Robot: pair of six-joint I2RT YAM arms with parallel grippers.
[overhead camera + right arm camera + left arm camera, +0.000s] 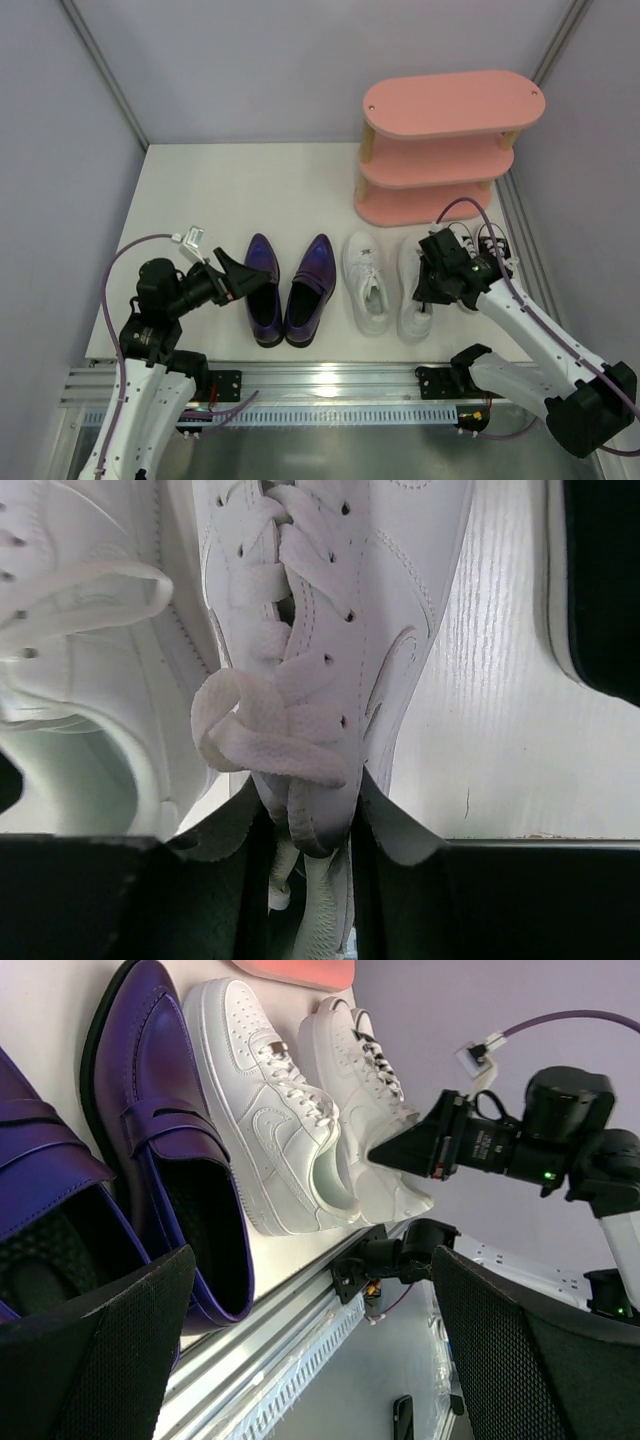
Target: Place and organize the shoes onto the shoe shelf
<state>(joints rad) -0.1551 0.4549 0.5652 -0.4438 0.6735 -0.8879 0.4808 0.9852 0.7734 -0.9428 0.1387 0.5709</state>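
Rail (330, 376), white table (200, 190), grey walls (300, 60); L pincer (240, 277) wide open, empty; R pincer (305, 855) grips white sneaker (320, 630).

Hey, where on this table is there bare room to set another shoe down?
Widest bare patch: the table between the back wall, the pink shelf and the purple loafers. The shelf's top board is bare too. Crowded: the near row of loafers, white sneakers and black sneakers, where the right gripper grips one white sneaker.

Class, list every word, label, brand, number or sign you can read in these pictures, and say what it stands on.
No readable text anywhere.
White sneaker: a curved stitched side mark, no letters.
Purple loafers and shoe shelf: no markings visible.
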